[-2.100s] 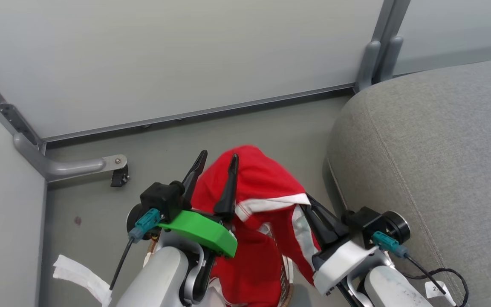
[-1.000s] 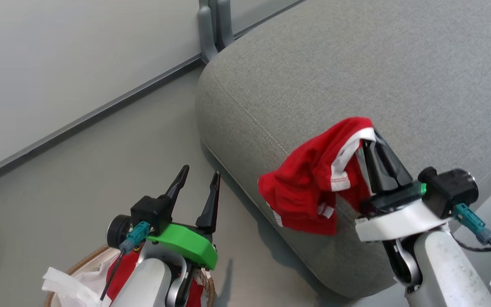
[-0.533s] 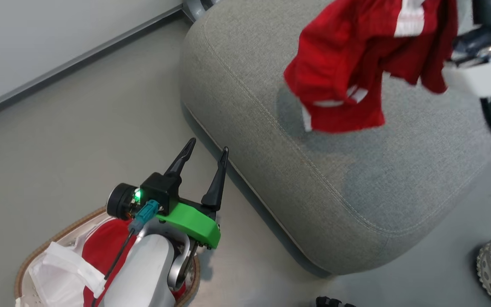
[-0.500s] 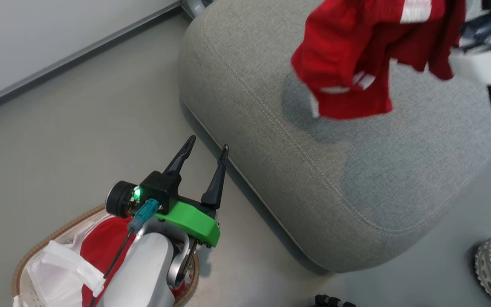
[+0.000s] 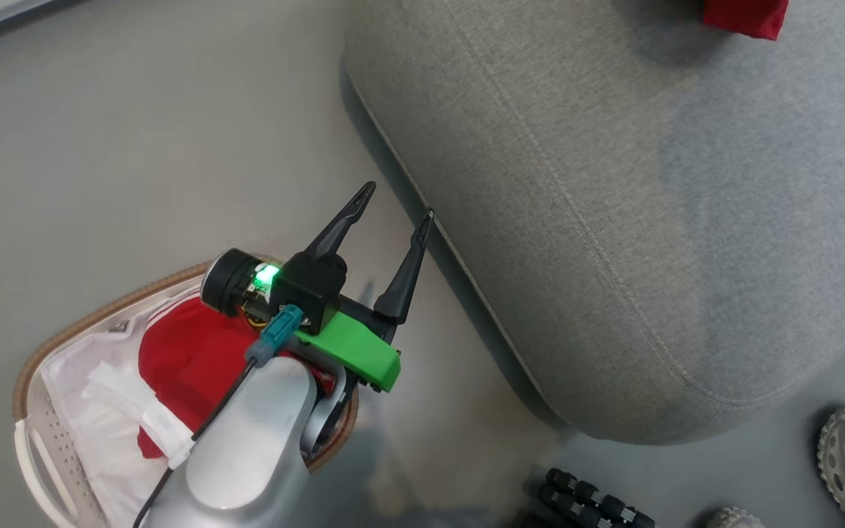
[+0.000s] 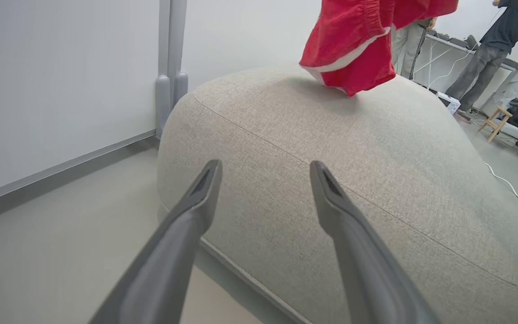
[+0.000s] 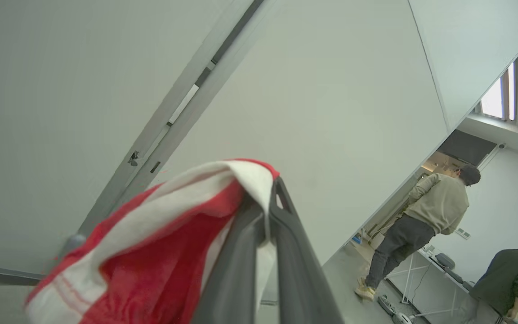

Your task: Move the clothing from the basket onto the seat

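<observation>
1. Right gripper (image 7: 270, 189): fingers pinched shut on a red garment (image 6: 353, 45), which hangs over the seat (image 6: 331, 157).
2. Left gripper (image 5: 398, 202): spread wide, empty, above the floor (image 5: 136, 147) between basket (image 5: 85, 323) and seat.
3. Clothing (image 5: 188, 352): more remains in basket.
4. Handling: lower until the fabric rests mid-seat, then release, clear of the rounded edge.

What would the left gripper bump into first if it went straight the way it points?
Most likely the grey seat. The left gripper, open and empty, points at its rounded side in the left wrist view; depth is hard to judge.
</observation>
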Controlling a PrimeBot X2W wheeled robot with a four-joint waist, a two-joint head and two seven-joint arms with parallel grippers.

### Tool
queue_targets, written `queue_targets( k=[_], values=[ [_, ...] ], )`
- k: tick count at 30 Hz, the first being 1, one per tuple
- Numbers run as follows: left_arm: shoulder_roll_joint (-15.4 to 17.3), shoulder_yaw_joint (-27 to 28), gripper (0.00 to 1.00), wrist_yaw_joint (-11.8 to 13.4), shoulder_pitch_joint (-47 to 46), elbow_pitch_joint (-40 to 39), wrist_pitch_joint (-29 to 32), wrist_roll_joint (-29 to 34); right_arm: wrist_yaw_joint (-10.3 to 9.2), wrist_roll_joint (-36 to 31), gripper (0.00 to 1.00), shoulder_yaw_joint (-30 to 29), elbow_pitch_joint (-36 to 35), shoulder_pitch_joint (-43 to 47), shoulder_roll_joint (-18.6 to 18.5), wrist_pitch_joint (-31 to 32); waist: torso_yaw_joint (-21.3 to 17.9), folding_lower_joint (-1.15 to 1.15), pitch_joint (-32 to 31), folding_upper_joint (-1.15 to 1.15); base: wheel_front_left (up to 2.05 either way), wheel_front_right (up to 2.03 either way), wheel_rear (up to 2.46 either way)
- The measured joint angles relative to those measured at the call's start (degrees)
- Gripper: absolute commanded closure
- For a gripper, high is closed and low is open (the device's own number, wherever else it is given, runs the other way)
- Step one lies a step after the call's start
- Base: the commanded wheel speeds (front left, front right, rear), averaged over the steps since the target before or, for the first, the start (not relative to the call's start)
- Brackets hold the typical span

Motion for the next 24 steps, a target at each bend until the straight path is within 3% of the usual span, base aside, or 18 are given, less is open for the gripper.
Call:
queue_targets(
  k=[11, 12, 14, 15, 24],
  values=[
    [0.11, -1.9, 0.0, 0.0, -0.98, 1.27, 0.0, -1.1, 0.0, -3.93, 0.98, -11.99, 14.19, 11.96, 6.45, 0.0, 5.22, 0.0, 3.2, 0.0, 0.0, 0.0, 0.0],
    [0.11, -1.86, 0.0, 0.0, -0.83, 1.45, 0.0, -1.22, 0.0, -3.94, 0.93, -13.03, 14.85, 13.22, 7.31, 0.0, 5.29, 0.0, 3.03, 0.0, 0.0, 0.0, 0.0],
    [0.11, -1.77, 0.0, 0.0, -0.47, 1.7, 0.0, -1.23, -0.01, -3.98, 0.51, -14.52, 15.02, 15.53, 8.2, 0.0, 5.27, 0.0, 2.62, 0.0, 0.0, 0.0, 0.0],
    [0.12, -1.7, 0.0, 0.0, -0.25, 1.9, 0.0, -1.23, -0.01, -4.03, 0.02, -14.96, 14.89, 16.91, 8.61, 0.0, 5.18, 0.0, 2.28, 0.0, 0.0, 0.0, 0.0],
    [-0.82, 0.04, 0.0, 0.0, 2.78, 2.15, 0.0, -1.56, -0.01, -3.02, 0.0, -16.07, 12.8, 28.78, 11.48, 0.0, 4.2, 0.0, -2.78, 0.0, 0.0, 0.0, 0.0]
  ],
)
